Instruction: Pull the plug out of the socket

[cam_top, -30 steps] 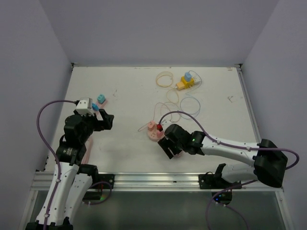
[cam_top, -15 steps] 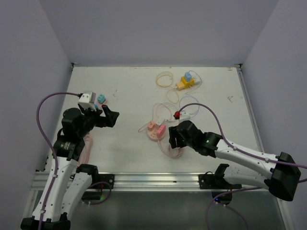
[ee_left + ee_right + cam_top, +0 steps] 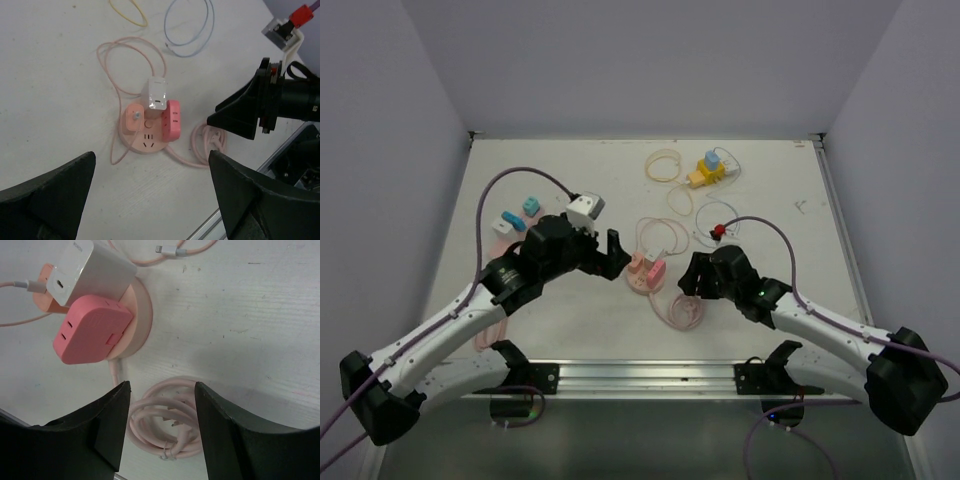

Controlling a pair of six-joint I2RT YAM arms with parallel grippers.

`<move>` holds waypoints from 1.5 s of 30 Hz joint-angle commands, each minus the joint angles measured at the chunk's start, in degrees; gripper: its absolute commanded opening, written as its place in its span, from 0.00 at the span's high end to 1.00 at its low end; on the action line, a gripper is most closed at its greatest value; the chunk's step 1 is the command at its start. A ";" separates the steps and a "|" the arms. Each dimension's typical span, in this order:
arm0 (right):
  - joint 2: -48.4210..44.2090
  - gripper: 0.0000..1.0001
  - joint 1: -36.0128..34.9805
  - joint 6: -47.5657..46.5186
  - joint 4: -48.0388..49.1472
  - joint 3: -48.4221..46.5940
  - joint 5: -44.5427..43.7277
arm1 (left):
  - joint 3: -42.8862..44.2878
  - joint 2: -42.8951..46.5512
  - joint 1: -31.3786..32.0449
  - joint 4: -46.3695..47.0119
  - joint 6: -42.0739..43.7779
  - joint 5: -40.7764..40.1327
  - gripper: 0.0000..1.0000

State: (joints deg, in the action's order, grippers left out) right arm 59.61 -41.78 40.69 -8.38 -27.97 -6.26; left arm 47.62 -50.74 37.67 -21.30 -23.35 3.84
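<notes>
A round pink socket (image 3: 146, 140) lies mid-table (image 3: 642, 282). A white plug block (image 3: 156, 93), a pink adapter (image 3: 172, 120) and a small pale pink plug (image 3: 134, 120) sit in it. The right wrist view shows the socket (image 3: 137, 315), white plug (image 3: 92, 270) and adapter (image 3: 92, 332) too. My left gripper (image 3: 617, 257) is open and empty, just left of the socket and above it (image 3: 150, 200). My right gripper (image 3: 690, 278) is open and empty, right of the socket. Its fingers (image 3: 85, 435) straddle a coiled pink cable (image 3: 167, 422) without holding it.
A yellow socket with a blue plug (image 3: 708, 170) sits at the back. Loose yellow (image 3: 665, 163) and blue-white (image 3: 715, 215) cable loops lie behind the pink socket. Two small blue plugs (image 3: 530, 205) lie at the left. The pink cable coil (image 3: 682, 312) lies near the front edge.
My left arm has swung from the table's left side across to the pink socket. My right gripper has shifted slightly toward the back, still just right of the socket.
</notes>
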 commanded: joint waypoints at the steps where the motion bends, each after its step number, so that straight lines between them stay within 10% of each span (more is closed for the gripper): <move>1: -0.99 0.42 2.14 1.77 6.09 0.54 3.01 | 5.98 -5.76 8.63 1.53 -1.52 -14.69 0.01; 13: -2.31 0.42 4.16 5.10 13.65 6.60 6.09 | 17.59 -28.00 25.87 -4.18 -4.59 -29.66 0.10; 45: 8.49 0.45 5.30 10.55 36.15 13.29 11.62 | 27.79 -51.12 25.70 -12.63 -5.30 -34.69 0.62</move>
State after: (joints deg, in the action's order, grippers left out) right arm 65.91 -36.69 49.78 21.10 -15.33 4.29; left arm 72.88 -101.58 63.72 -34.26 -27.53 -28.99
